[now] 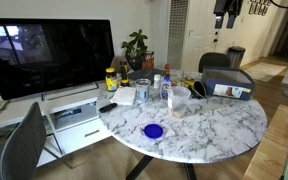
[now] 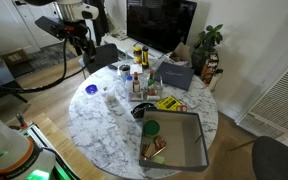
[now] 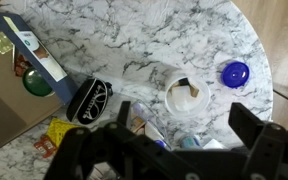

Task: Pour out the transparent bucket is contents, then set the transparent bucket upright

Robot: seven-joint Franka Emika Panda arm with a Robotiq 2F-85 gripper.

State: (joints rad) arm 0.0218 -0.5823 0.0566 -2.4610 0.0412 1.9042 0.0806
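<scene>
The transparent bucket point(image 3: 182, 98) stands upright on the marble table, with light tan pieces point(image 3: 191, 91) inside it. It also shows in both exterior views point(image 1: 179, 98) point(image 2: 113, 99). My gripper point(image 3: 188, 128) is open and empty. It hangs high above the table, with the bucket showing between its two fingers in the wrist view. In both exterior views the gripper point(image 1: 226, 14) point(image 2: 79, 38) is well above the table, far from the bucket.
A flat blue disc point(image 3: 234, 73) point(image 1: 153, 131) lies near the bucket. Bottles and jars point(image 1: 144, 85) crowd the table's middle. A black pouch point(image 3: 89, 100), a grey tray point(image 2: 179, 140), a monitor point(image 1: 49, 55), a plant point(image 1: 136, 45) and a chair point(image 1: 24, 150) are around.
</scene>
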